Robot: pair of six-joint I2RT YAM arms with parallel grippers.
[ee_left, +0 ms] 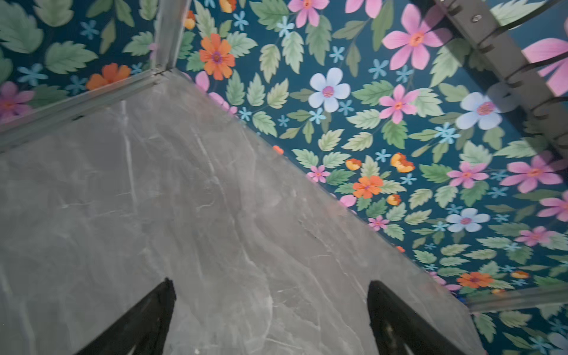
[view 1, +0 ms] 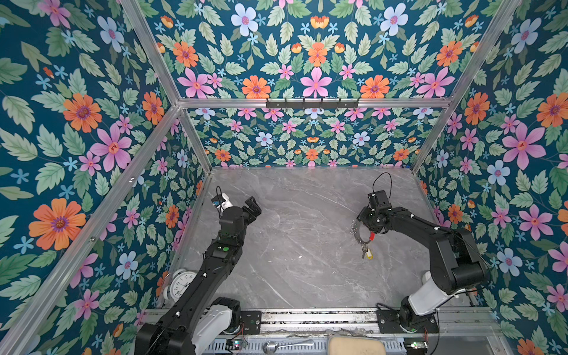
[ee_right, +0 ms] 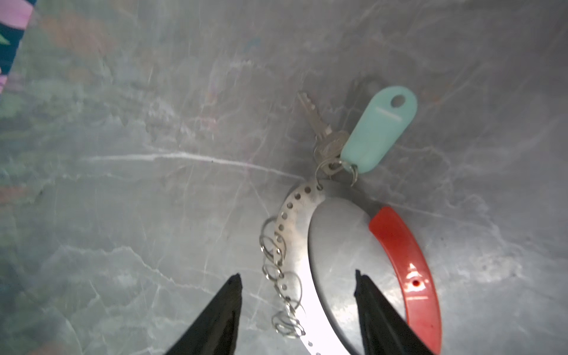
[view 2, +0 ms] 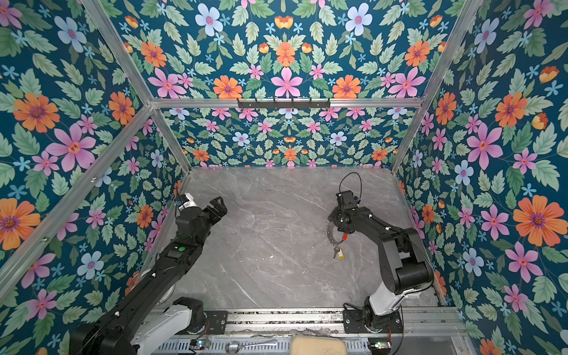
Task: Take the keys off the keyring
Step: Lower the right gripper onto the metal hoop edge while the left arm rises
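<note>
Grasp step: our right gripper (ee_right: 296, 275) straddles the keyring (ee_right: 299, 203), jaws half open, holding nothing. Next we must close firmly.

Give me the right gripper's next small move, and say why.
Probably close the right gripper on the metal band of the keyring: its jaws straddle that band without pinching it yet, and the key is attached at the band's end hole. The left gripper is open and far off.
</note>
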